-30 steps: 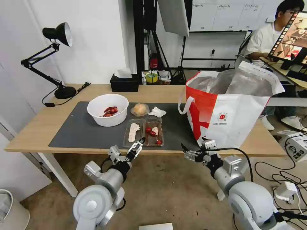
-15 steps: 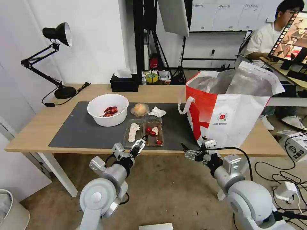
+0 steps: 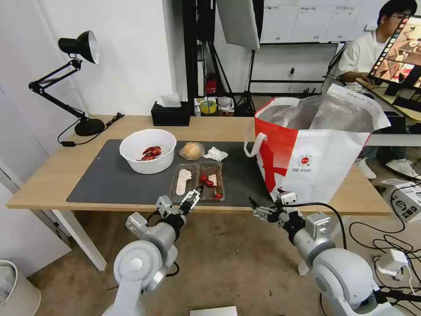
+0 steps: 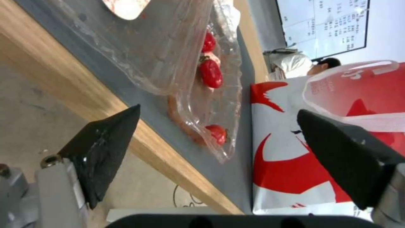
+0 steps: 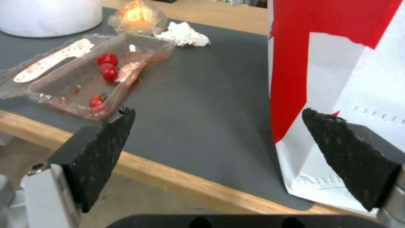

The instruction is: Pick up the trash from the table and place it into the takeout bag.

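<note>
The clear tray (image 3: 197,182) lies long axis front to back, left gripper (image 3: 194,196) jaws wide, empty.

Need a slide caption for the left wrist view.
Open left claw at the table edge, aimed at the clear tray of red scraps, takeout bag beyond.

Bright even indoor light; soft shadows; wrist views slightly blurred; glare on foil lining (image 3: 315,115).

Probably a lab or studio: softbox (image 3: 239,22) on a stand, whiteboard (image 3: 302,19), loose floor cables (image 3: 372,232).
</note>
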`<state>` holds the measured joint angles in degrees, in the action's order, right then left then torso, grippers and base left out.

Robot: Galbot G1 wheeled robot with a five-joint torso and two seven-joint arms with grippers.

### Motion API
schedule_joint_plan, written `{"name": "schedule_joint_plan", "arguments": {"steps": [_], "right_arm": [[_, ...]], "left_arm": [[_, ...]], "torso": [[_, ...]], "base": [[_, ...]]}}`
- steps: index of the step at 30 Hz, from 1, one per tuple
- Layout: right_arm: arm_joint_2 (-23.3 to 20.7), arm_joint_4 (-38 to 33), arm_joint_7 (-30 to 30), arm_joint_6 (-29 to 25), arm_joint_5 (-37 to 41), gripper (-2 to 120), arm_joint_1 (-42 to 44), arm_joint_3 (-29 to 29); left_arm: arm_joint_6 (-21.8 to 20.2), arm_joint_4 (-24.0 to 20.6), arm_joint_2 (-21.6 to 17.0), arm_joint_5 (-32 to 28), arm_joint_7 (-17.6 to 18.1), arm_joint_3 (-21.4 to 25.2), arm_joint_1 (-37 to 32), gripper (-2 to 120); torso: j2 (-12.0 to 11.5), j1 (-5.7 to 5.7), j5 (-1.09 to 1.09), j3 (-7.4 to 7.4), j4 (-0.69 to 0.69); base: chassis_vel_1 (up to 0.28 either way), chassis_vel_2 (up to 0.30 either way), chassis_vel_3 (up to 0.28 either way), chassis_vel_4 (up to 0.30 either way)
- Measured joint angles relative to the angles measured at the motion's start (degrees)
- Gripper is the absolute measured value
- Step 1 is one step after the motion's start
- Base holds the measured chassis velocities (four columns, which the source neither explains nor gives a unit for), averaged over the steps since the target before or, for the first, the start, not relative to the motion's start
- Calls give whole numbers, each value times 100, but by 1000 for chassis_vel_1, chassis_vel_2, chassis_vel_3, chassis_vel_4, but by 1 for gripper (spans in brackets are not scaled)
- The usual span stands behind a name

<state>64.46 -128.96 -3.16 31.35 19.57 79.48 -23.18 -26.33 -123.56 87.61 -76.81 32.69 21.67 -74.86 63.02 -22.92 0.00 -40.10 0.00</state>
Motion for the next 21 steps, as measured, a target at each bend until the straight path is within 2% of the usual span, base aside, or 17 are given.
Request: {"name": "schedule_joint_plan", "arguments": {"steps": [21], "right_arm": [[57,110,-13,-4,-21,100,-19,51]], "left_arm": [[62,303,21,-70,49,-9,275,100]], "torso": [[0,0,0,0,0]], "base": [[0,0,0,0]]}}
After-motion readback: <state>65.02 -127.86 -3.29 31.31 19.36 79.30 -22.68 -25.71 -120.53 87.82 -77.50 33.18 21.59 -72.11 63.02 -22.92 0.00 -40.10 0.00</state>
